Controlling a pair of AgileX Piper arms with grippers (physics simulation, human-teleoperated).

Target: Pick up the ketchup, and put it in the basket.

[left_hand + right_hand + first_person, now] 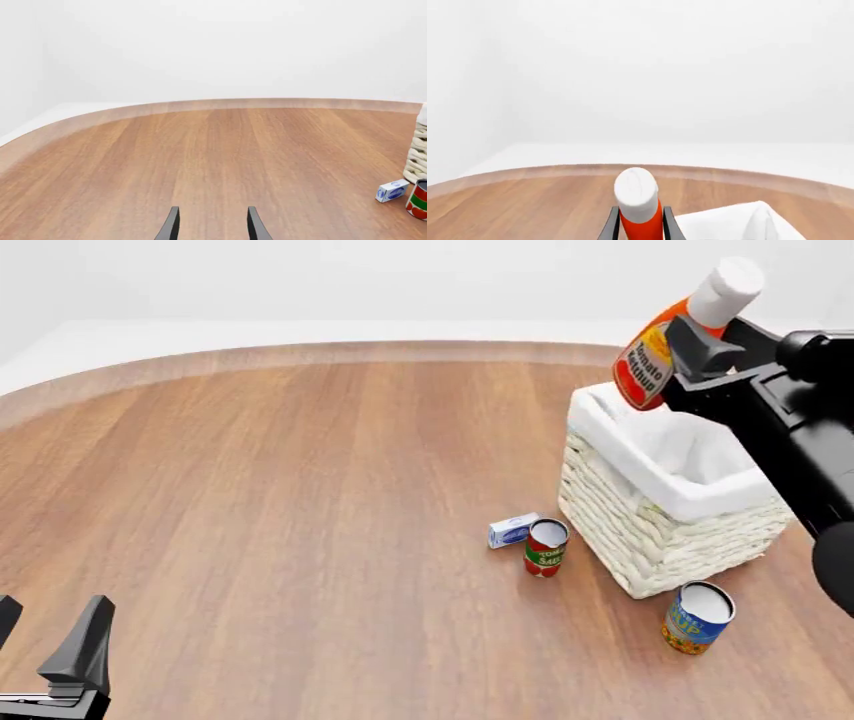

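My right gripper (689, 338) is shut on the ketchup (657, 352), a red-orange bottle with a white cap and dark label. It holds the bottle tilted in the air above the far left corner of the basket (627, 520), cap up and to the right. In the right wrist view the ketchup (639, 215) sits between the fingers, with the basket's white lining (740, 225) just beyond. My left gripper (51, 635) is open and empty low over the table at the near left; it shows in the left wrist view (212, 225) too.
A red-and-green can (545, 547) and a small blue-and-white box (513, 530) stand just left of the basket. A blue-and-yellow can (697, 617) stands in front of it. The table's curved far edge (334, 348) runs across the back.
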